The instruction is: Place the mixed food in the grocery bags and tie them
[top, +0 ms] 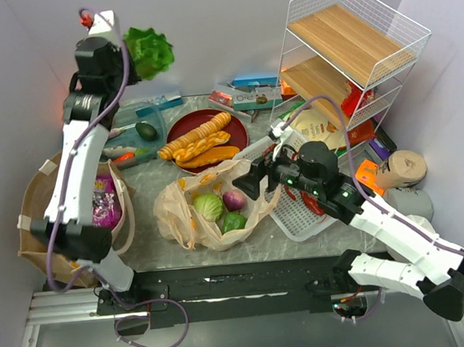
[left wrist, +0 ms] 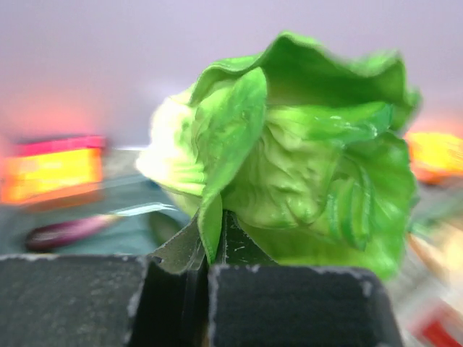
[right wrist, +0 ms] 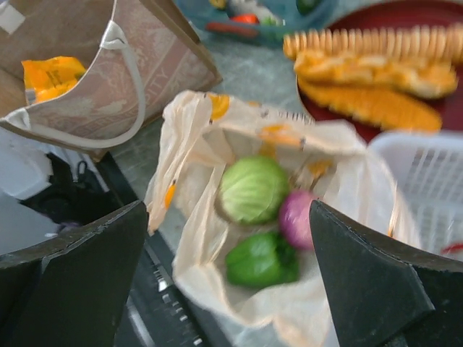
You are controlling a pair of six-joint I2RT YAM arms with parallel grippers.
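Aloft, the left end effector (left wrist: 206, 269) is clamped on the leafy lettuce (top: 150, 51), well above the worktop (top: 153, 245). The right end effector (right wrist: 228, 217) gapes wide, holding nothing, over the tan plastic bag (top: 173, 216), where the cabbage (top: 208, 206) and the bell pepper (top: 233, 221) lie.

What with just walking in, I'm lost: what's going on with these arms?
The left pincer grips a lettuce, lifted off the table. The right pincer hangs open by the plastic bag, which holds a cabbage, a pepper and an onion. The paper bag holds a purple packet. Neither bag is tied.
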